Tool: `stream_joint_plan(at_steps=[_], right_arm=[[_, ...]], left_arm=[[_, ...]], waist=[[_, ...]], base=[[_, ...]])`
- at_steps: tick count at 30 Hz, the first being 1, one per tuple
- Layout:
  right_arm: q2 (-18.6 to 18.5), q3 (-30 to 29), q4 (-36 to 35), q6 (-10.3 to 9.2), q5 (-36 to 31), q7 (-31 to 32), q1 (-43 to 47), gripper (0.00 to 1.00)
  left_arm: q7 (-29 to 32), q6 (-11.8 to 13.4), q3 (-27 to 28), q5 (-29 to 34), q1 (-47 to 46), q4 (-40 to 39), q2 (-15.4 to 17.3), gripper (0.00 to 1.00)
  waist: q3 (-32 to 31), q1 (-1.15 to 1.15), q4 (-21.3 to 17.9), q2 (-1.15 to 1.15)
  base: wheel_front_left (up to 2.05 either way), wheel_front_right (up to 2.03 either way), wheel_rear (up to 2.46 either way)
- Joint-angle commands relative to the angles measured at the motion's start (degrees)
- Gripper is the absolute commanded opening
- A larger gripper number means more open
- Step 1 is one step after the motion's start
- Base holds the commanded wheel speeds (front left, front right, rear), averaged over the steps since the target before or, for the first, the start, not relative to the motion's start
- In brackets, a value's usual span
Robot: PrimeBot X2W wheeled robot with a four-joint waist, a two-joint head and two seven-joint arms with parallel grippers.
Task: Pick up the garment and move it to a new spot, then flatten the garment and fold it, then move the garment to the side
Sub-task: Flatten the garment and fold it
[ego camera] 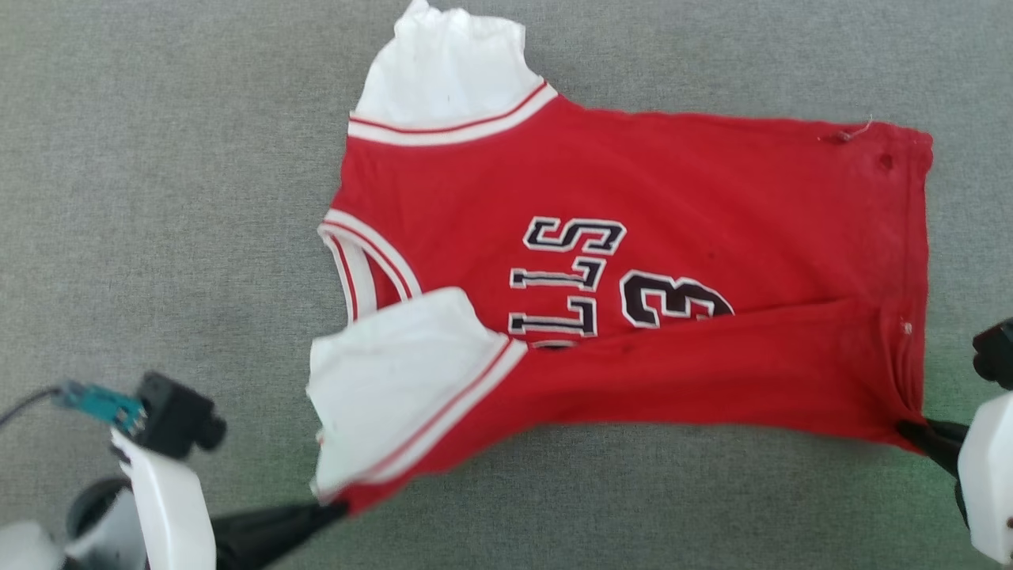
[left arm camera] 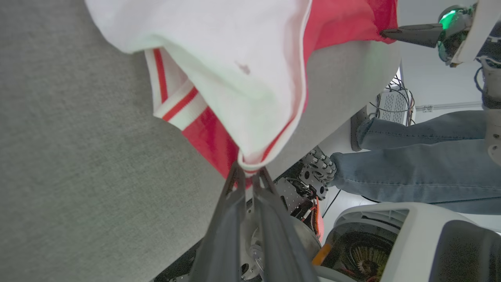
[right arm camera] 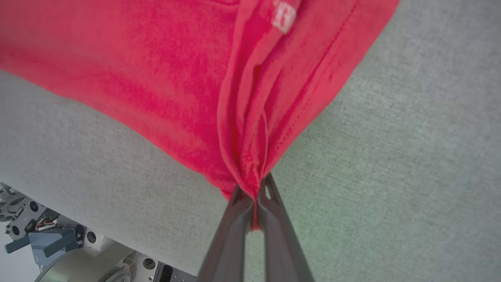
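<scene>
The left arm shell (ego camera: 170,507) and right arm shell (ego camera: 989,475) are smooth and white, the left pincer (ego camera: 343,505) and right pincer (ego camera: 902,428) each have two long, thin, dark fingers (left arm camera: 227,235), the left wrist carries a small black camera (ego camera: 176,416) with a blue-green board (ego camera: 99,400) and a grey cable (ego camera: 24,405), and the right wrist has a green light (left arm camera: 448,17).

garment (ego camera: 673,190) on table (ego camera: 158,158), left gripper (ego camera: 340,507) at its near-left corner, right gripper (ego camera: 906,427) near-right

Table (ego camera: 119,198) was covered in grey woven cloth. Beyond its edge lay pale floor (left arm camera: 346,203), loose cables (left arm camera: 391,94) by a white wall (left arm camera: 424,74), a person's legs (left arm camera: 411,164) in jeans.
</scene>
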Motion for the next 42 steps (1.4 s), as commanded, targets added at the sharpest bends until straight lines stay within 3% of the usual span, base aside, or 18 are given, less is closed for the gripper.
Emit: stream_joint_plan(at_steps=[1,8,14,15,16,17,18,19,21,23,24,29,37,42], right_arm=[[-0.3,-0.8,-0.6,-0.04,0.6,0.7,1.4,0.00],[-0.2,-3.0,-2.3,-0.03,1.8,2.5,4.2,0.00],[0.6,-3.1,-2.3,-0.03,1.9,1.5,3.4,0.00],[0.8,-2.8,-2.4,-0.04,1.7,0.6,2.8,0.31],[0.8,-2.8,-2.4,-0.04,1.7,0.6,2.8,0.31],[0.9,-2.7,-2.2,-0.04,1.4,0.4,2.6,0.44],[1.0,-2.5,-2.1,-0.03,1.3,0.0,2.4,0.76],[1.2,-2.6,-2.1,-0.04,1.1,-0.7,2.1,1.00],[1.8,-3.0,-2.0,-0.03,0.8,-2.0,1.7,1.00],[3.0,-3.8,-2.1,-0.04,0.7,-3.9,1.1,1.00],[3.4,-3.9,-2.3,-0.03,0.4,-5.1,0.5,1.00],[6.5,-2.8,-3.7,-0.03,-1.9,-14.2,-2.5,1.00],[14.3,2.4,-1.0,-0.03,-7.9,-37.8,-8.6,1.00],[17.4,7.1,1.9,-0.03,-9.2,-48.1,-10.7,1.00]], left_arm=[[0.2,0.2,-0.5,-0.3,1.4,-1.9,0.8,0.00],[0.8,-0.1,-1.6,-1.8,3.7,-7.5,3.2,0.00],[-0.8,0.2,-0.6,-0.3,1.9,-4.9,1.1,0.00],[-1.1,-0.2,-0.3,0.1,1.4,-3.2,0.0,0.00],[-1.1,-0.2,-0.3,0.1,1.4,-3.2,0.0,0.00],[-1.4,-0.2,-0.2,0.2,1.2,-2.2,-0.6,0.00],[-1.7,-0.5,-0.1,0.5,0.9,-1.4,-1.1,0.00],[-2.2,-0.7,0.1,1.1,0.6,-0.4,-1.6,0.24],[-3.1,-0.9,0.3,1.7,0.4,1.1,-2.3,0.44],[-4.1,-1.2,0.6,2.3,0.2,2.5,-2.8,0.91],[-4.6,-1.2,0.9,2.7,0.2,3.1,-2.7,0.99],[-9.0,-0.4,3.1,4.7,-0.8,6.0,-2.6,1.00],[-18.7,4.1,9.3,7.7,-4.3,14.5,-2.8,1.00],[-19.0,5.4,11.7,8.7,-9.4,21.2,-4.4,1.00]], waist=[[0.0,0.00,0.0,0.00],[0.1,0.00,-0.3,0.00],[0.2,0.00,-0.5,0.00],[0.1,0.00,-0.6,0.00],[0.1,0.00,-0.6,0.00],[0.0,0.00,-0.7,0.00],[-0.1,0.00,-0.8,0.00],[-0.1,0.00,-0.9,0.00],[-0.4,0.00,-1.2,0.00],[-0.6,0.00,-1.5,0.00],[-0.7,0.00,-1.7,0.00],[-1.3,0.00,-2.9,0.00],[-1.7,0.00,-8.1,0.00],[-1.5,0.00,-12.8,0.00]], base=[[0.00,0.00,0.00],[0.00,0.00,0.00],[0.00,0.00,0.00],[0.00,0.00,0.00],[0.00,0.00,0.00],[0.00,0.00,0.00],[0.00,0.00,0.00],[0.00,0.00,0.00],[0.00,0.00,0.00],[0.00,0.00,0.00],[0.00,0.00,0.00],[0.00,0.00,0.00],[0.00,0.00,0.00],[0.00,0.00,0.00]])
